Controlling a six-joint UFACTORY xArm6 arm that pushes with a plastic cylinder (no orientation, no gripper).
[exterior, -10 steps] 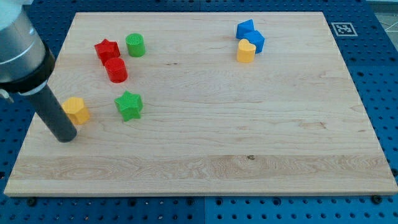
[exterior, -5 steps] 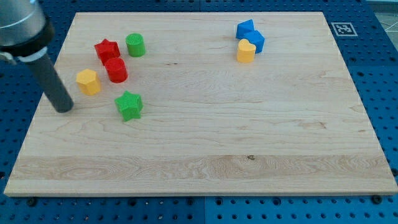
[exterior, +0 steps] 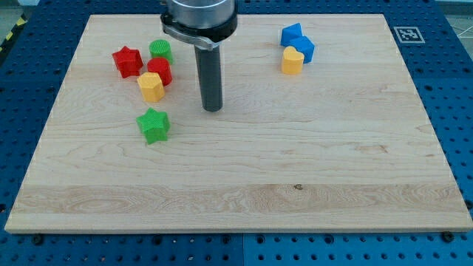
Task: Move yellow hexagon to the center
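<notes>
The yellow hexagon (exterior: 151,86) sits at the board's upper left, touching the red cylinder (exterior: 160,71) just above it. My tip (exterior: 213,108) rests on the board to the right of the hexagon, apart from it by a clear gap. The green star (exterior: 154,125) lies below the hexagon and to the lower left of my tip.
A red star (exterior: 127,60) and a green cylinder (exterior: 160,50) sit by the red cylinder. Two blue blocks (exterior: 298,42) and a yellow heart (exterior: 293,60) cluster at the upper right. The wooden board (exterior: 295,185) sits on a blue pegboard.
The yellow hexagon has been pushed up and right against the red cylinder, which also shifted right. My tip moved from the hexagon's left side to its right.
</notes>
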